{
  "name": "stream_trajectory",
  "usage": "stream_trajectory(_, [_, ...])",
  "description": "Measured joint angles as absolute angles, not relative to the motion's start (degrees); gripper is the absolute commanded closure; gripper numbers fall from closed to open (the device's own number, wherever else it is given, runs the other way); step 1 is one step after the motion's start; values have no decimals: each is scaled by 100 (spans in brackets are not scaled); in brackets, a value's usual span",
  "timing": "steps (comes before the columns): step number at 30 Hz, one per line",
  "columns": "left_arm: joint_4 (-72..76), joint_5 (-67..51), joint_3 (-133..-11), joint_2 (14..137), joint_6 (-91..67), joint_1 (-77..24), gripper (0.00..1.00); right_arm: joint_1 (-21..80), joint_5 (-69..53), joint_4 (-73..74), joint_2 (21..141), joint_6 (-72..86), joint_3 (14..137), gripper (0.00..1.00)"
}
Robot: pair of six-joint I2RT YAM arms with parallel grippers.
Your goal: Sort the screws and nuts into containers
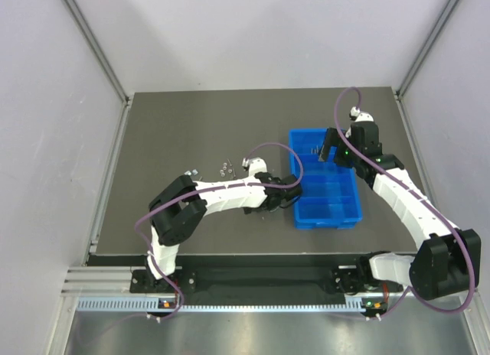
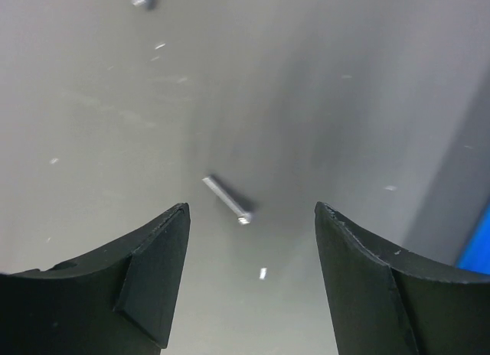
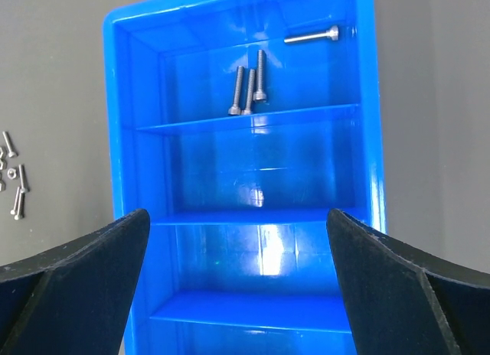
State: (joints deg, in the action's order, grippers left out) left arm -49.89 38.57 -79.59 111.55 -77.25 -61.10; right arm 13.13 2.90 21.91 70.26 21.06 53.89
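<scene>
Dark grey table (image 1: pixel 191 125): just left of the near end of the blue tray (image 3: pixel 368 141), the left gripper (image 2: pixel 253 248) hangs open, empty, over one screw (image 2: pixel 227 200). Above the tray the right gripper (image 3: pixel 237 240) gapes empty; four screws (image 3: pixel 249 91) lie in the farthest compartment.

The compartment tray (image 3: pixel 116 102) is a bright, glossy blue all over, and the screws (image 3: pixel 261 78) lying in it are silvery grey. The bench (image 1: pixel 191 125) is a flat dark grey, flecked with pale specks up close. The left arm (image 1: pixel 226 191) and right arm (image 1: pixel 406 196) are white with black joints, trailing purple cables (image 1: pixel 276 146). The walls (image 1: pixel 260 34) look pale grey, perhaps faintly lilac.
</scene>
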Motion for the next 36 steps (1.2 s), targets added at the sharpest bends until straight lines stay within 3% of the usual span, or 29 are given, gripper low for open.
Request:
stream_trajectory(11, [-5142,4023,-7618,11150,-8698,-6132,37,1313,290,2189,7026,2106,5387,0])
stream_trajectory(21, [-4925,3983,-7279,11113,-8884,-6112,57,1313,290,2191,7022,2106,5387,0])
stream_trajectory(26, [-4729,3955,-7249,11104,-8847,-6073,78,1313,294,2196,6949,2106,5387,0])
stream_trajectory(27, [-4678,3953,-7218,11085,-8836,-6073,88,1313,296,2196,6925,2106,5387,0])
stream_trajectory(29, [-4591,3938,-7113,11010,-8807,-6071,98,1313,296,2196,6873,2108,5387,0])
stream_trajectory(36, [-4331,3824,-6910,10847,-8545,-6049,100,1313,296,2200,6818,2117,5387,0])
